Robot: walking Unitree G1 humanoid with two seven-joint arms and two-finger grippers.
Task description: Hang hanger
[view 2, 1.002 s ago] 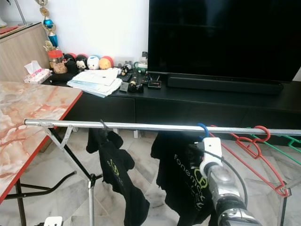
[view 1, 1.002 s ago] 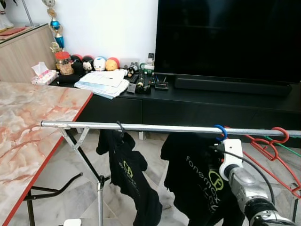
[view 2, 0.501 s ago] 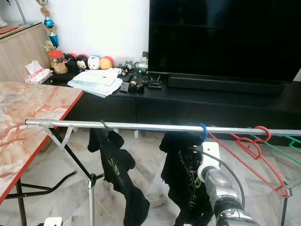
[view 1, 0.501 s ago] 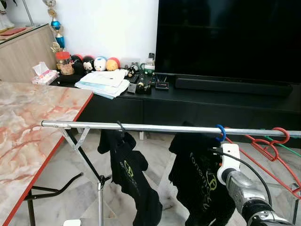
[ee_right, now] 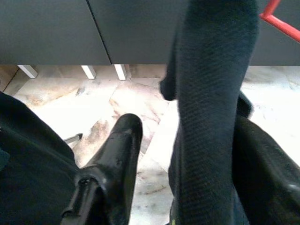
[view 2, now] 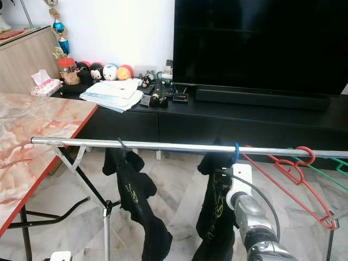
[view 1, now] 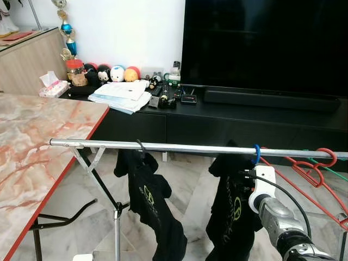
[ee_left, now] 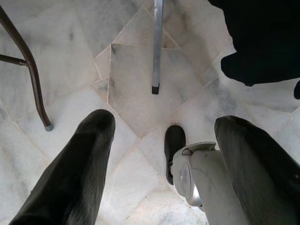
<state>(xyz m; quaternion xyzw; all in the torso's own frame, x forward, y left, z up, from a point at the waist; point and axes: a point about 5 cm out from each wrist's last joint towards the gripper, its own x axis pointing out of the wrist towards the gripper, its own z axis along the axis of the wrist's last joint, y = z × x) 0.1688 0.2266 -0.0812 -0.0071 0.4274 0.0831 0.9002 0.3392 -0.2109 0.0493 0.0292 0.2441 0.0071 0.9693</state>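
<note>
One blue hanger hook sits on the rail above our right gripper.
Its parted fingers seemingly straddle the black shirt; next we withdraw cleanly.

Blue hanger hook, black shirt, seemingly green print.

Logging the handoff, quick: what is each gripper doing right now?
Left gripper: open, holding nothing, over the floor.
Right gripper: open, black shirt hanging between its fingers, below the blue hanger.
</note>
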